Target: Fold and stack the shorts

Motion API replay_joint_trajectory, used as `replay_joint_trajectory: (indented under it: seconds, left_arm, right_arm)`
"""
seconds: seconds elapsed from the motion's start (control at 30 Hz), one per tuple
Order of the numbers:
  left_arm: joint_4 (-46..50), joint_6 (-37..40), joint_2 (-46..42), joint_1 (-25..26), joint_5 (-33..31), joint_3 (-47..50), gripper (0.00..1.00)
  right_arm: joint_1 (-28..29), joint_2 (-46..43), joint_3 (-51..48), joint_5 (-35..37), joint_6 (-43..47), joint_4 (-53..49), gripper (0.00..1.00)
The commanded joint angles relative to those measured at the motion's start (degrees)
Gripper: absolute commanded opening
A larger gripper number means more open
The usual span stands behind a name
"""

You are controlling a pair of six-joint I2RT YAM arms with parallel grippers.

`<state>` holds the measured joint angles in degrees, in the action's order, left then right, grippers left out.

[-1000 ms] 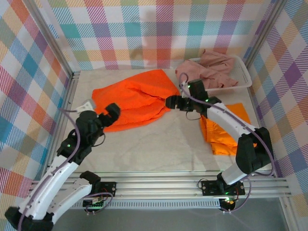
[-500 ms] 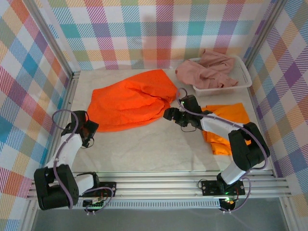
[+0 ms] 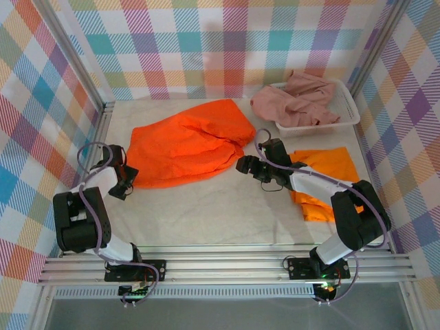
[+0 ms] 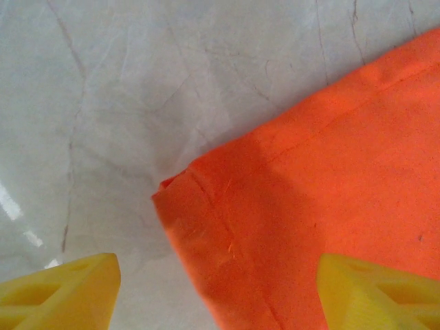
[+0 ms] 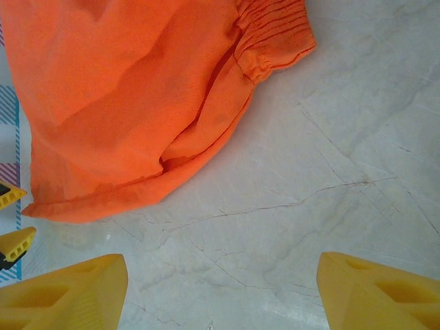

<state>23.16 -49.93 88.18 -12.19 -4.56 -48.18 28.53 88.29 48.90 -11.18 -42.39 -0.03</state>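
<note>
Left gripper (image 4: 216, 275), wide open, is hovering over a corner of the shorts (image 4: 330, 179), likely to pinch it. Right gripper (image 5: 221, 265), equally wide, is facing the waistband (image 5: 275, 34).

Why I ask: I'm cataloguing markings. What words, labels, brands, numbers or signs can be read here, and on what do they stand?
None can be read.
On the spread orange shorts, folded orange shorts, pink shorts and white basket: plain, no label showing.
On the yellow fingers: unmarked.
On the small board under the front rail: any print too small to read.
</note>
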Motion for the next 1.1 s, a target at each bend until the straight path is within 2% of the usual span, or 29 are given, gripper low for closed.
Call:
replay_joint_trajectory:
  seconds: [0.0,0.27,0.47,0.57,0.77,0.9,1.07]
  left_arm:
    - [1.31,0.54,3.26,-0.73,-0.91,-3.06,0.73]
    - [2.55,0.97,8.91,-0.73,-0.87,-5.88,0.69]
    - [2.53,1.16,12.61,-0.8,0.24,-8.01,0.55]
    - [1.43,1.49,13.29,-0.82,1.16,-8.22,0.41]
    - [1.05,3.49,12.1,-1.26,4.84,-9.94,0.0]
    - [2.63,3.92,6.53,-1.34,6.83,-10.29,0.0]
    - [5.62,3.4,-4.21,-1.34,6.43,-8.76,0.0]
  right_arm:
    - [-0.13,-1.49,-0.3,0.37,1.61,0.08,0.73]
    - [-0.47,-1.13,-0.08,1.03,1.05,-0.56,0.74]
    - [-0.76,1.31,2.3,1.08,0.22,-1.72,0.75]
    - [-0.94,2.59,3.65,0.81,-0.56,-1.65,0.75]
    - [-1.64,6.2,6.94,0.67,-4.28,-1.89,0.72]
    - [-2.5,9.36,7.28,-0.5,-11.49,1.41,0.68]
    - [-3.02,13.78,6.86,-1.29,-21.02,8.71,0.62]
